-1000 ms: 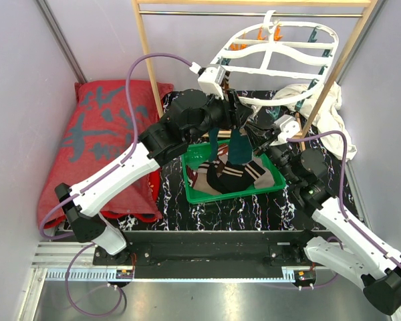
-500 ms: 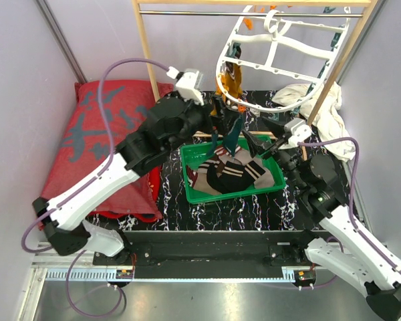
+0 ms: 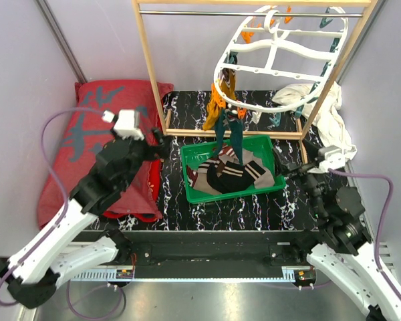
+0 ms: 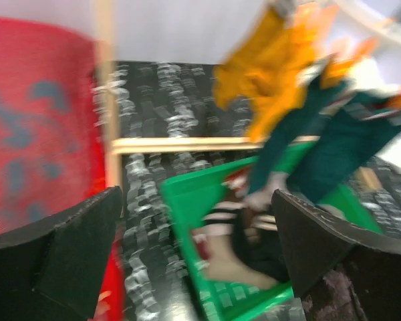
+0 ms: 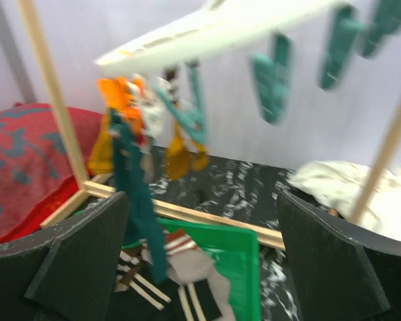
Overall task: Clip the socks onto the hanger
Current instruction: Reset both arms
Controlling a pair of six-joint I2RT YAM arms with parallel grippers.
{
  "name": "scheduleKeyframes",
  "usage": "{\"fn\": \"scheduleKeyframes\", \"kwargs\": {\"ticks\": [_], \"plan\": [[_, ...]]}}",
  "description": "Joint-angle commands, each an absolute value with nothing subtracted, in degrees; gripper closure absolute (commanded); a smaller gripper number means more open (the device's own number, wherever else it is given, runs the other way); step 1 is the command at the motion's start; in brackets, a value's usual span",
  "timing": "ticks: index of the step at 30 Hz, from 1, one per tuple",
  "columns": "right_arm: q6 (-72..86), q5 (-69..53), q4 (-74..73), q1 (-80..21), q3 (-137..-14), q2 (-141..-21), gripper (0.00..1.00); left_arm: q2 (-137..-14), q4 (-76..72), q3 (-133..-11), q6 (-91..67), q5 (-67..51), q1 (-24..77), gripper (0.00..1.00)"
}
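Observation:
The white hanger [image 3: 281, 60] hangs tilted from the top bar, and it is blurred in the right wrist view [image 5: 220, 30]. A mustard-orange sock [image 3: 220, 100] and dark teal socks [image 3: 235, 134] dangle from its left edge. The left wrist view also shows the mustard sock [image 4: 274, 67] and a teal sock [image 4: 341, 144]. More striped socks [image 3: 230, 175] lie in the green basket [image 3: 190, 194]. My left gripper [image 3: 155, 144] is open left of the basket, and my right gripper [image 3: 297, 170] is open to its right. Nothing is between the jaws of either the left gripper [image 4: 197, 247] or the right gripper [image 5: 200, 261].
A light wooden rack [image 3: 150, 73] frames the hanger, and its base bar runs behind the basket. A red cloth [image 3: 100, 134] lies at the left. At the back right, a white cloth [image 3: 321, 107] is bunched against the rack post. Teal pegs [image 5: 274, 73] hang from the hanger.
Both arms have drawn back from the hanger toward the near edge, and both grippers have opened. The hanger's front-left edge has swung down and toward the near side, with the teal sock left hanging from it.

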State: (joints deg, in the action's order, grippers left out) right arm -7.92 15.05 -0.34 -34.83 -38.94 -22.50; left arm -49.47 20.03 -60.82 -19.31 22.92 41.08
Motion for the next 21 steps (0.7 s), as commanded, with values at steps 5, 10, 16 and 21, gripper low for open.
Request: {"fn": "scheduleKeyframes", "kwargs": {"ticks": [5,10,16,21], "plan": [[-11.25,35.23,-13.61,-35.16,-37.26,-9.51,0.00,-29.02,18.11,-45.20,-11.26,39.64,40.61,0.01],[-12.74,39.81,-17.66,-34.98,-35.95,-4.58,0.00,-16.29,11.53,-35.70,-9.06,41.13,40.61,0.01],[-12.57,43.85,-18.98,-35.07,-33.05,-1.31,0.00,-11.60,6.68,-29.88,-6.60,40.35,40.61,0.01],[-12.92,42.27,-19.07,-35.07,-32.96,-1.85,0.00,-16.69,5.88,-31.20,-3.25,35.78,40.17,0.01]]}}
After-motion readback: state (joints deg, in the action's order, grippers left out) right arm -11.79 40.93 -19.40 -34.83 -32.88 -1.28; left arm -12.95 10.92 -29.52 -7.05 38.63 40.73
